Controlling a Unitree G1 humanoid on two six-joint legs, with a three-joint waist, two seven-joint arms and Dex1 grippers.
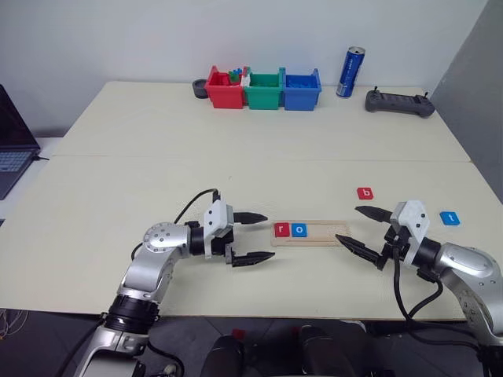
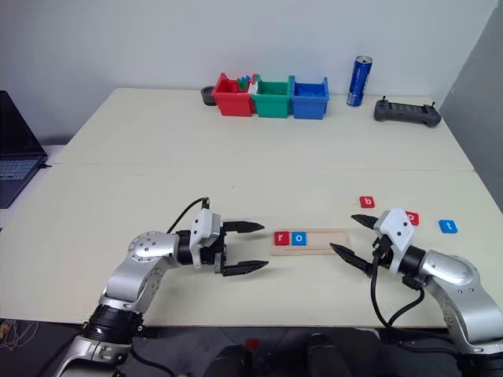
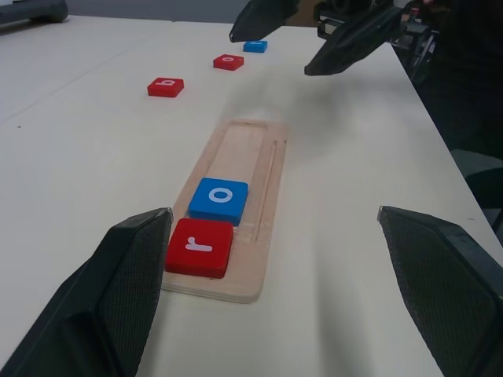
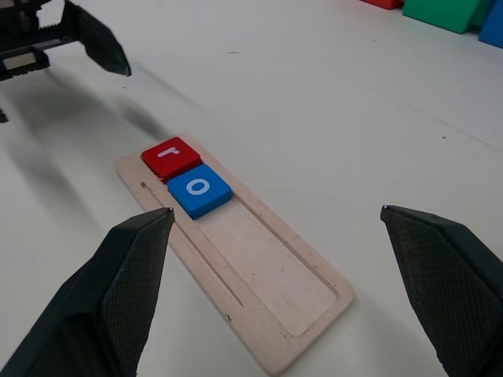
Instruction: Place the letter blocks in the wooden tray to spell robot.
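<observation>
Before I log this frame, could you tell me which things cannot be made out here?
- Second red o block: right eye view, partly behind the right gripper's housing; left eye view hides it fully.
- Contents of the red bin: head views, too small to identify.
- Laptop: cut by the frame's edge.

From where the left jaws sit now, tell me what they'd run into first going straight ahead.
Either the wooden tray, at the end holding the red r tile, or the right gripper's fingers; I can't tell which. The open left gripper points along the tray toward the right gripper; height above the tray is unclear.
</observation>
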